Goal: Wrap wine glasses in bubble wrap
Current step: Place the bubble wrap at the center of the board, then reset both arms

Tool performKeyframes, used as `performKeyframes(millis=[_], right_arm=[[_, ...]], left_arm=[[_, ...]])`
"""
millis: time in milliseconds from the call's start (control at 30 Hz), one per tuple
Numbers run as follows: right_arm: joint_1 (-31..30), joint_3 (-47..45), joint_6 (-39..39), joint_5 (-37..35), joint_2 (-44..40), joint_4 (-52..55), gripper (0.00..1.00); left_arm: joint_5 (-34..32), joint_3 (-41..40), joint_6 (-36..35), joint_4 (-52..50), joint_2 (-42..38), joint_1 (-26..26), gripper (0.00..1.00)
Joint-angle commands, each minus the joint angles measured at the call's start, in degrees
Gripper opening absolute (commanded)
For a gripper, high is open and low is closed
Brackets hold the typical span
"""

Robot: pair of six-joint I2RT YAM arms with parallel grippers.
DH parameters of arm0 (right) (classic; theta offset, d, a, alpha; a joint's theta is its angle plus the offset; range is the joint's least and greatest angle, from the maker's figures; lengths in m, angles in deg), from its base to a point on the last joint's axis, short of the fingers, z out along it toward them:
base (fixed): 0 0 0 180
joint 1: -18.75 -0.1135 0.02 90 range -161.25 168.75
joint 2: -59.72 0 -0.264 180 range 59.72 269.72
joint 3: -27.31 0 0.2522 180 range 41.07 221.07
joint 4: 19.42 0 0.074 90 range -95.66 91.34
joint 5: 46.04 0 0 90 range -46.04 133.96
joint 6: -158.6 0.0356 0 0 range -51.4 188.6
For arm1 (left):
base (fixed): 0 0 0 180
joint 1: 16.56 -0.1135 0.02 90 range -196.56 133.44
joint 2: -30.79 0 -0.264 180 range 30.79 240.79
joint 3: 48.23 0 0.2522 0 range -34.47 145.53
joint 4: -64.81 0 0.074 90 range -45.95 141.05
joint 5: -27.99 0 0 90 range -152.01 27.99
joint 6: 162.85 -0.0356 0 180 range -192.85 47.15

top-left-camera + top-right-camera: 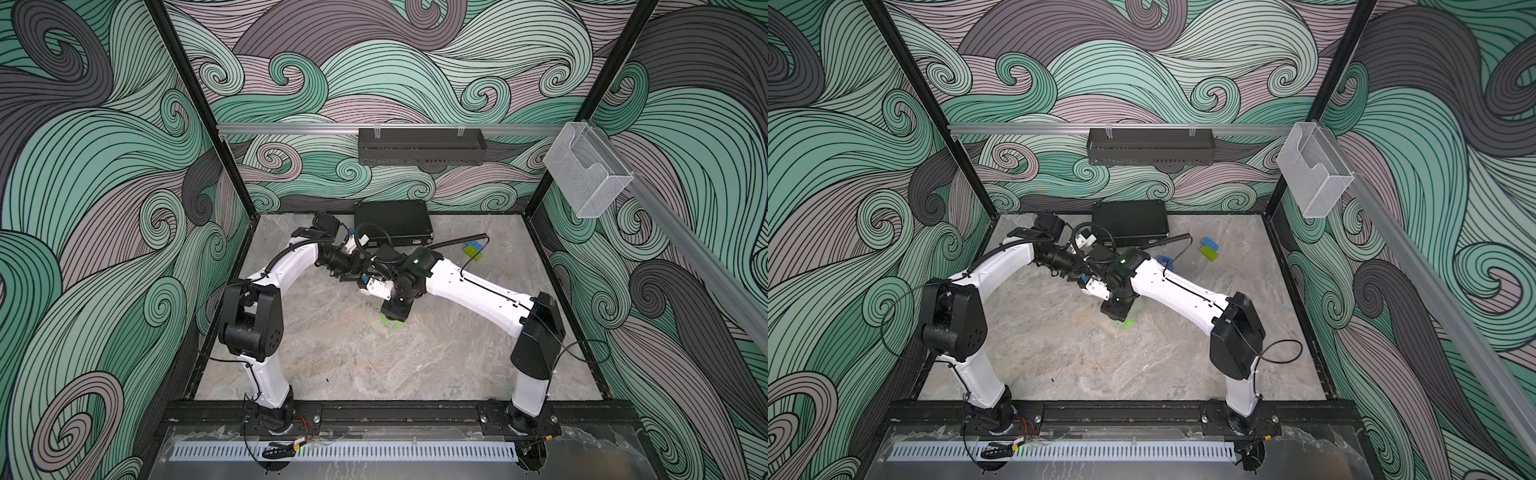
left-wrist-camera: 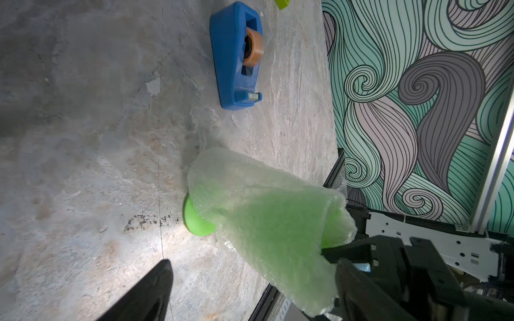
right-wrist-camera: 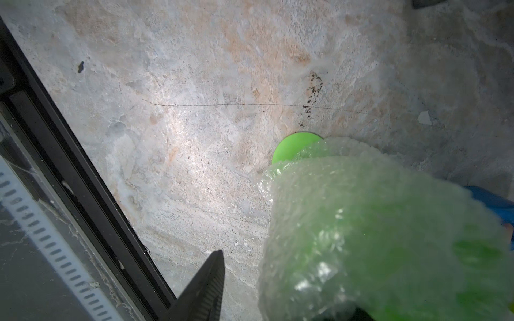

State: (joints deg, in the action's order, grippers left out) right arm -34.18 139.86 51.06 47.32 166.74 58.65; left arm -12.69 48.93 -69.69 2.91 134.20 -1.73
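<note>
Green goblet point(image 2: 199, 219) stands on its foot near the middle of the marble tabletop point(image 2: 83, 139). Bubble wrap point(image 2: 264, 211) sleeves its bowl and stem, leaving the foot bare. Right gripper point(image 3: 281, 280) hangs above, spread, one finger clear of the wrap. Left gripper point(image 2: 251, 266) is spread wide beside it.

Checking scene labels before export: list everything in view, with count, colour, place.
goblet: 1, lime green, mid-table, standing on its foot
bubble wrap: 1, clear, around the goblet's bowl and stem; foot bare
tape dispenser: 1, blue with a brown roll, on the table behind the goblet
bricks: 2, blue and lime green, side by side, far right of the table
case: 1, black, table's back edge
tray: 1, black, back wall rail
holder: 1, clear, right wall rail
table: 1, grey marble
left gripper: 1, black, open, by the goblet
right gripper: 1, black, open, at the goblet's top
</note>
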Motion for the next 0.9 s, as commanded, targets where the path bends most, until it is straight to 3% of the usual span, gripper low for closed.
performKeyframes(millis=[0, 233, 433, 533, 600, 733, 867], right_arm=[[0.53, 1.84, -0.30, 2.23, -2.17, 1.95, 0.56], [2.72, 2.73, 0.23, 5.42, -6.19, 2.64, 0.65], [6.04, 3.61, 1.31, 9.70, -11.57, 2.65, 0.71], [9.69, 3.16, 3.16, 10.90, -14.63, 1.62, 0.72], [13.22, 1.03, 5.37, 10.22, -17.02, -1.41, 0.79], [22.15, -9.89, 11.72, 2.61, -22.82, -13.62, 0.97], [32.51, -21.77, 18.44, -0.55, -27.34, -26.56, 0.99]], left_arm=[[0.02, 2.79, -3.15, -4.08, 0.85, 1.29, 0.89], [-2.89, 3.40, -4.03, -4.42, 0.37, 1.94, 0.88], [-5.81, 4.28, -4.48, -4.32, -2.22, 1.70, 0.93], [-10.59, 6.19, -5.76, -5.80, -4.59, 0.92, 0.97], [-17.38, 7.21, -5.42, -6.09, -6.39, -0.13, 0.98], [-30.47, -0.71, -4.94, 5.59, -12.84, -5.09, 0.99], [-42.18, -18.46, -8.06, 29.12, -19.63, -10.03, 0.98]])
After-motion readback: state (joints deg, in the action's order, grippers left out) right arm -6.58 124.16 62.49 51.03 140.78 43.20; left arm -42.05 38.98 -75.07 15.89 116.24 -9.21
